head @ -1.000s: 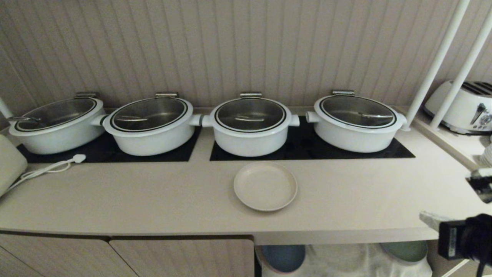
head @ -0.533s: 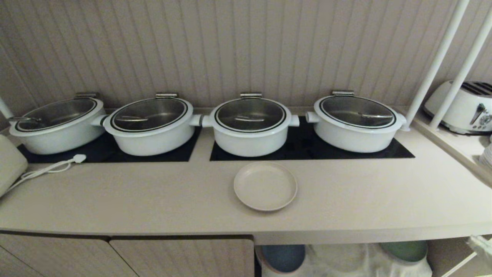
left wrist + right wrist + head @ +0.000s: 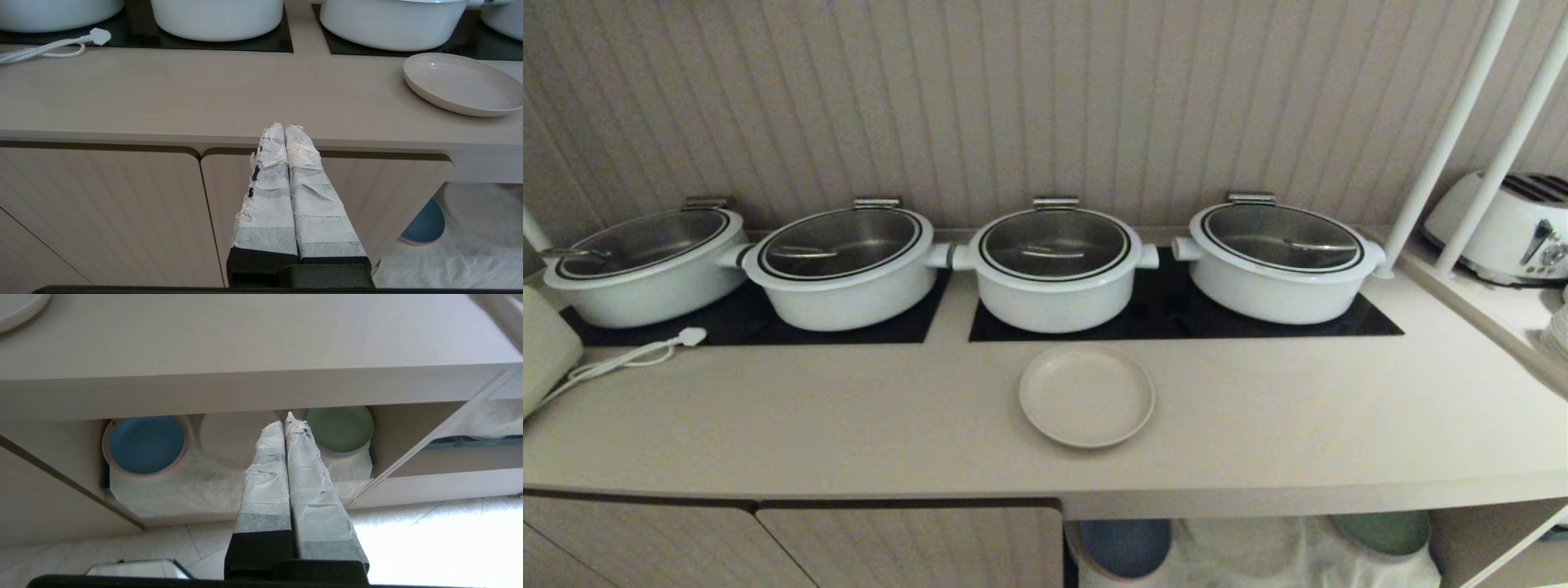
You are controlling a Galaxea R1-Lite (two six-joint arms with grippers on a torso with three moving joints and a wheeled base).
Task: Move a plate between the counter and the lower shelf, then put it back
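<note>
Plate (image 3: pixel 1086 395) resting on the desk (image 3: pixel 849 425)
Both end effectors, left (image 3: pixel 284 130) and right (image 3: pixel 284 419), are closed and empty below the desk edge

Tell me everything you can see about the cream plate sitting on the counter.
The plate is round, matte cream-beige, with a low raised rim and a flat, empty well. It looks like plastic or matte ceramic. It lies flat and upright on the counter, just in front of the black hob panel and the third pot from the left, touching neither. Nothing rests on it; no gripper touches it.
</note>
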